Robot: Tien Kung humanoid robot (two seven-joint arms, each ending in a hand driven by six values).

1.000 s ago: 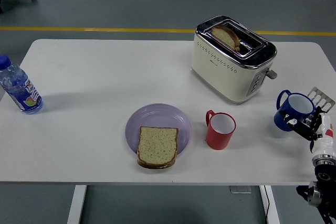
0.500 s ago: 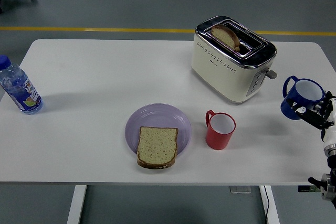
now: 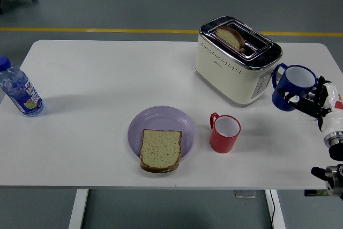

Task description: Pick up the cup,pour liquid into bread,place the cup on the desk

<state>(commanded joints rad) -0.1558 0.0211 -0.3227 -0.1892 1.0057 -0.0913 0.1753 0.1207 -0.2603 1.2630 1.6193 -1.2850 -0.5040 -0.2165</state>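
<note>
My right hand (image 3: 306, 103) is shut on a blue cup (image 3: 291, 87), which hangs in the air to the right of the toaster, its handle pointing left and its white inside showing. A slice of bread (image 3: 160, 149) lies on the front of a lilac plate (image 3: 161, 122) near the table's front middle. A red cup (image 3: 224, 132) with a white inside stands just right of the plate, its handle to the left. The blue cup is well to the right of and beyond the bread. My left arm does not show.
A cream and chrome toaster (image 3: 237, 60) with a slice of toast (image 3: 231, 37) in its slot stands at the back right. A water bottle (image 3: 19, 90) stands at the far left edge. The table's right edge is just beyond my hand.
My right hand has lifted the blue cup off the table, raising it and carrying it leftward towards the toaster. Nothing else has moved.
</note>
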